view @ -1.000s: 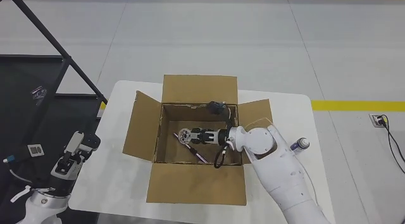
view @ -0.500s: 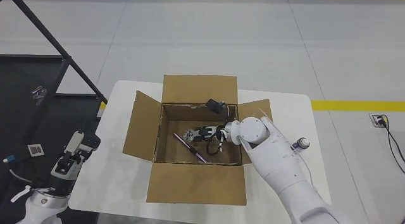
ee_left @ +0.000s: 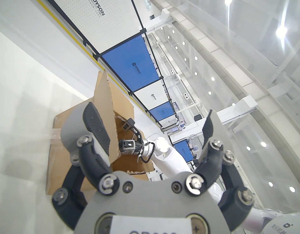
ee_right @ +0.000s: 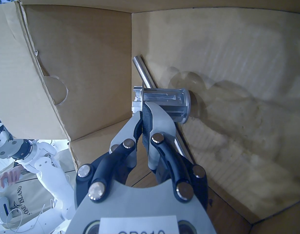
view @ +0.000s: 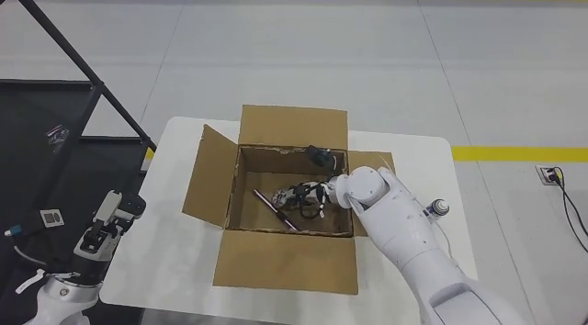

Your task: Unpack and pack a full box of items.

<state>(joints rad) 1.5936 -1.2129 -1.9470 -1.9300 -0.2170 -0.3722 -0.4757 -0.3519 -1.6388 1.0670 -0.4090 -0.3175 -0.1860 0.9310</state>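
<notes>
The right gripper [ee_right: 144, 112] is down inside the open cardboard box [view: 285, 261], near the middle of its floor. Its fingers are pressed tight together, with the tips right at the thin end flange of a little metal hub [ee_right: 169, 103]. From the wrist camera it looks like they're pinching that flange, but the tips cover the contact spot, so I wouldn't swear to it.

The hub is a short ribbed cylinder with a flange at each end. It's lying on its side low in the box, close to a corner where two walls meet. Right behind it a shiny metal rod [ee_right: 142, 70] runs slantwise across the box floor and passes under the gripper. Whether rod and hub actually touch, I can't tell. From above the rod shows as a thin dark stick lying diagonally on the box floor.

All four flaps of the box are folded out, and it sits roughly in the middle of the white table [view: 175, 252].

The left gripper [ee_left: 150, 120] is way off at the table's near left corner, well apart from the box. It's tipped up toward the ceiling, fingers spread wide, nothing between them.

On the far right side of the table, just beside the right arm, there's a small can [view: 439, 207] standing upright.
</notes>
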